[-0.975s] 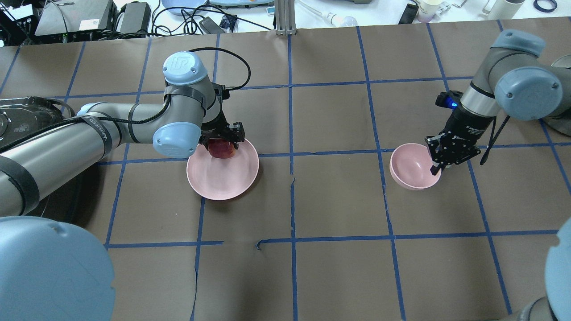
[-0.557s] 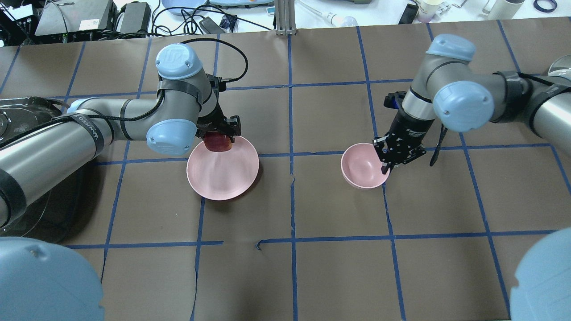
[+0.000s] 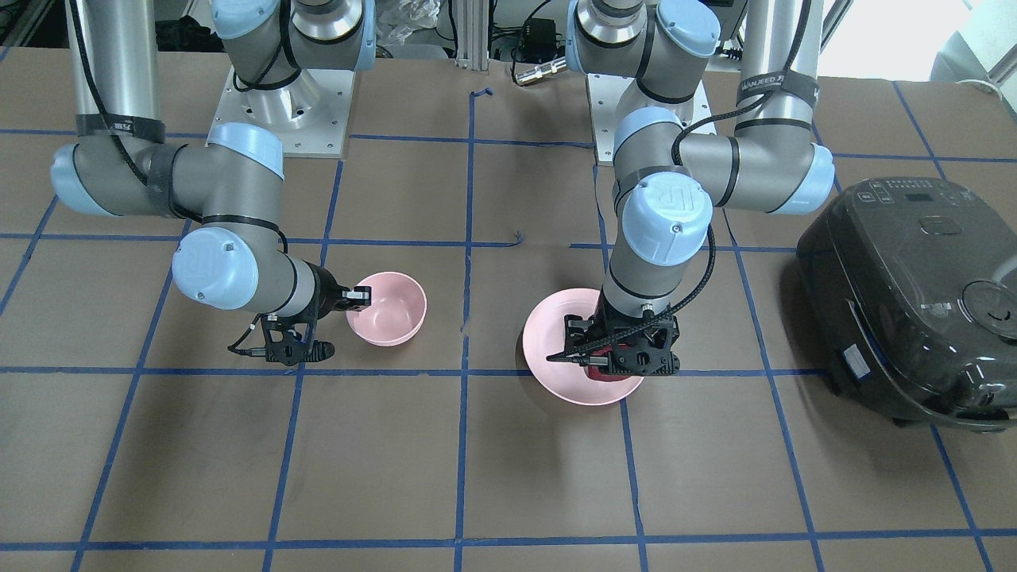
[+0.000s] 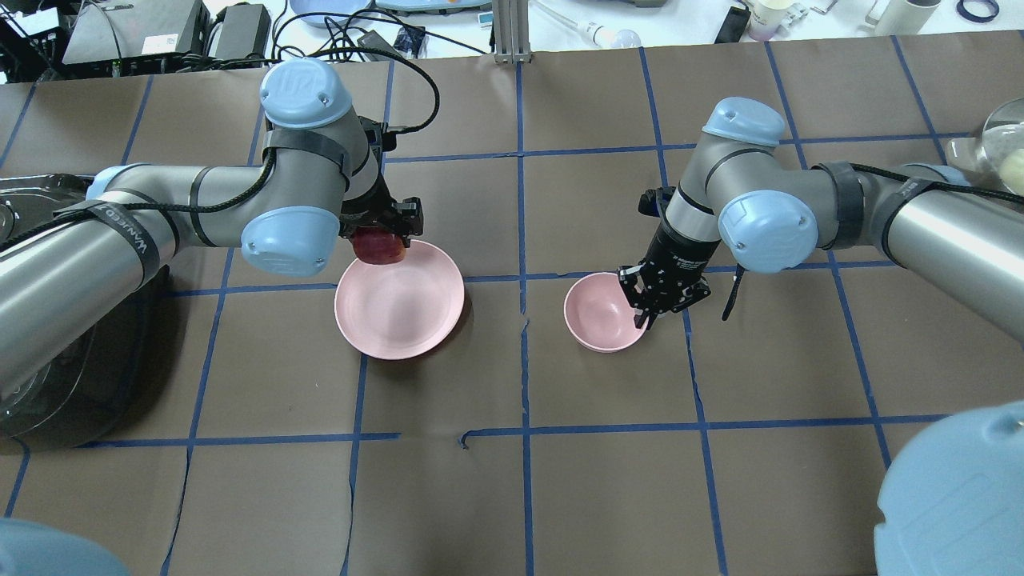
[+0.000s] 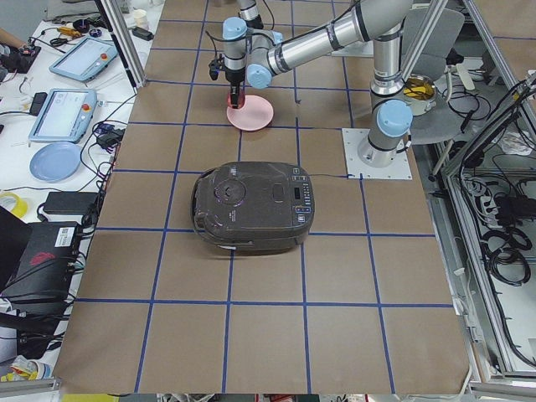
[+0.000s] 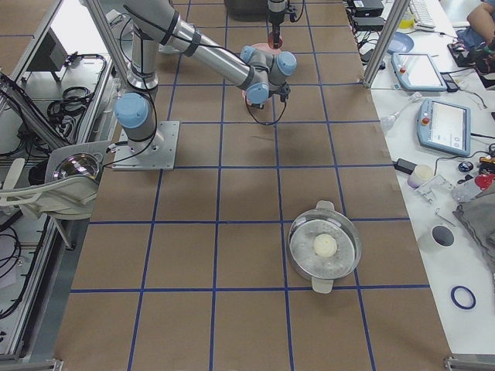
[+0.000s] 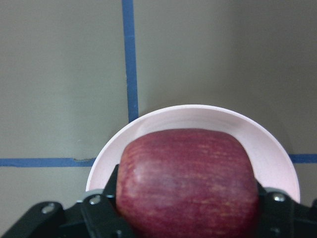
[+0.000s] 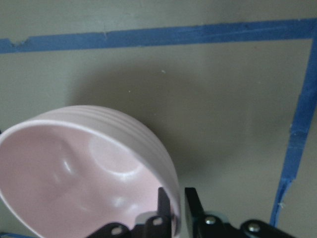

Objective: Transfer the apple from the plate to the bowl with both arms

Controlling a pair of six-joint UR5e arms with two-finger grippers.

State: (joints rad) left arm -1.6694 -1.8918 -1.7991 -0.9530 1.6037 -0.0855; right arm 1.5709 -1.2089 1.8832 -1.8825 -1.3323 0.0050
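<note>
Dark red apple (image 4: 379, 248) held off the plate (image 4: 400, 320), bowl (image 4: 596, 318) in the other arm's pinch.
The left gripper (image 4: 384, 237) clamps the apple above the plate's far left rim; the right gripper (image 4: 645, 314) nips the bowl's right rim. Next, likely: carry the apple over the bowl, then release.

Overhead cam from rear, front cam opposite, both share plate (image 4: 400, 308), bowl (image 4: 596, 320), side cams far, prob. high, wrist cams close-up
</note>
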